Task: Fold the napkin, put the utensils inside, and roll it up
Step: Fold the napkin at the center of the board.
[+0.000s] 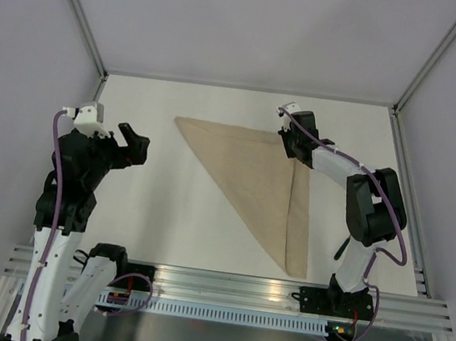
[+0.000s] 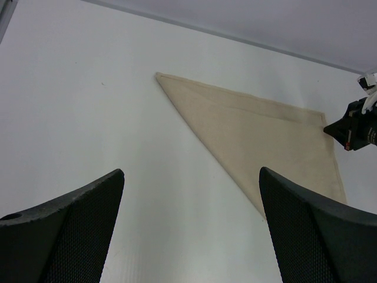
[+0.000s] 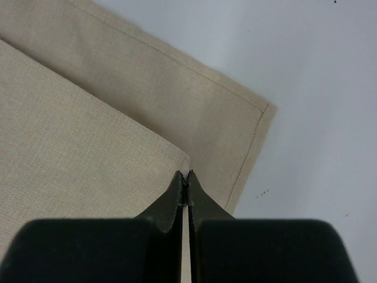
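The napkin [image 1: 256, 183] lies mid-frame as a folded triangle, its tip pointing toward the bottom. At left, the left gripper [image 1: 134, 144] hangs spread and empty. Higher up, the right gripper [image 3: 187, 177] is pinched on the top layer's corner. This looks like the folding step; next it should square the corner and let go. No knife is visible.

The napkin [image 1: 252, 178] is a plain beige-tan with no print. Up close its fine weave shows, and the hem stitching matches the cloth. Where it doubles over, the upper layer looks a shade paler than the border beneath. The table [image 1: 147, 210] under it is flat white. Both arms are white and black, with purple cables [image 1: 51, 189] running along them. The left gripper [image 1: 131, 143] is black, and its fingers [image 2: 70, 236] carry a fine dotted mesh texture. The right gripper [image 3: 187, 175] is a dark olive-black. The rail [image 1: 230, 284] along the near edge is silver, and the walls [image 1: 256, 23] are pale grey-lilac.
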You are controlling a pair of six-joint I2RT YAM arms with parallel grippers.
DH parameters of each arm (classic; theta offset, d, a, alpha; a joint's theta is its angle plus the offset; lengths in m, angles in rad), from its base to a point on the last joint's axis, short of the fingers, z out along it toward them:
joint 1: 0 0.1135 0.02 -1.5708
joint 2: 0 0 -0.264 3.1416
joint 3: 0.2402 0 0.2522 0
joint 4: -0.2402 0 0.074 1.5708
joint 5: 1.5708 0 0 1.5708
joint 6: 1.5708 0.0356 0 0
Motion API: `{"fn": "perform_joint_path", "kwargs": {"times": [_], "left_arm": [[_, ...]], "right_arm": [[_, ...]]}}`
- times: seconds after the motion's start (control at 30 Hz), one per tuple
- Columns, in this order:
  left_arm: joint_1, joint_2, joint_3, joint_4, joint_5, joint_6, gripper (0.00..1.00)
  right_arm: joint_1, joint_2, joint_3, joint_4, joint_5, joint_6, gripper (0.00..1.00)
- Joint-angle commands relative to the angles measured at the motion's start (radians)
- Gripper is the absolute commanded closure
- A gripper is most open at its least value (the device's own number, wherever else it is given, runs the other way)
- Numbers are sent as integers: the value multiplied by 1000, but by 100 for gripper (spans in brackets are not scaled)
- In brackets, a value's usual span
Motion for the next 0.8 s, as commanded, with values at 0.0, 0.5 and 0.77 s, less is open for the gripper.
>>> {"fn": "perform_joint_path", "kwargs": {"times": [0.0, 0.5, 0.77], "left_arm": [[-2, -6, -15, 53, 6, 41, 1], [-2, -11, -44, 62, -3, 48, 1], [-2, -14, -48, 61, 5, 45, 1]], "right_arm": [[-21, 13, 60, 26, 27, -13, 100], [-55, 67, 141, 19, 68, -30, 99], [-83, 71, 158, 20, 71, -28, 100]]}}
